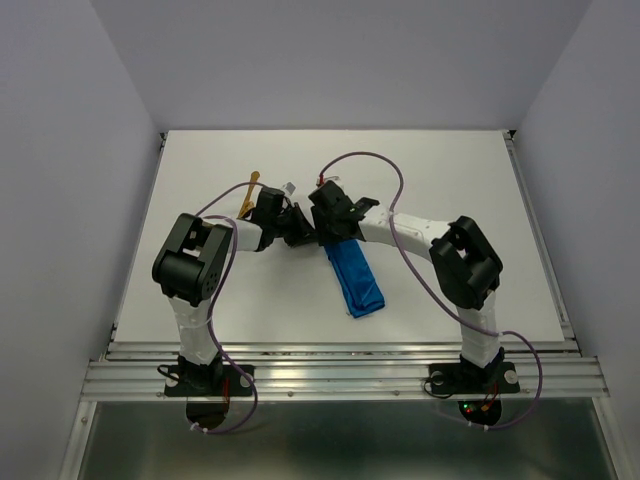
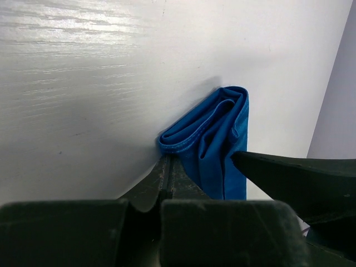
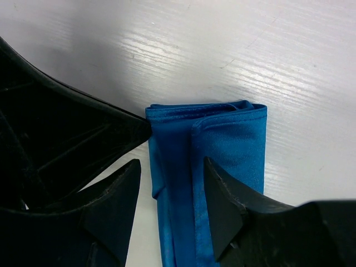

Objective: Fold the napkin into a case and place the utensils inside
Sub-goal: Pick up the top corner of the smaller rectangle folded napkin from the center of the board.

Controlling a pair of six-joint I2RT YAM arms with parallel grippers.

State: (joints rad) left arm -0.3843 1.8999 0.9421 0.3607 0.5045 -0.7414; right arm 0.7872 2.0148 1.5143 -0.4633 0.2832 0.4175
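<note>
Case [image 1: 356,282] is folded, left gripper [image 2: 200,158] is shut at its end and right gripper [image 3: 172,163] straddles that end part open, utensils [image 1: 251,190] not yet inside.

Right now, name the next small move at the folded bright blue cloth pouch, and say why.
Probably shut the right gripper on the upper layer of the folded bright blue cloth pouch: its open fingers straddle that layer's edge at the pouch's end, and a slim golden utensil lies outside.
</note>
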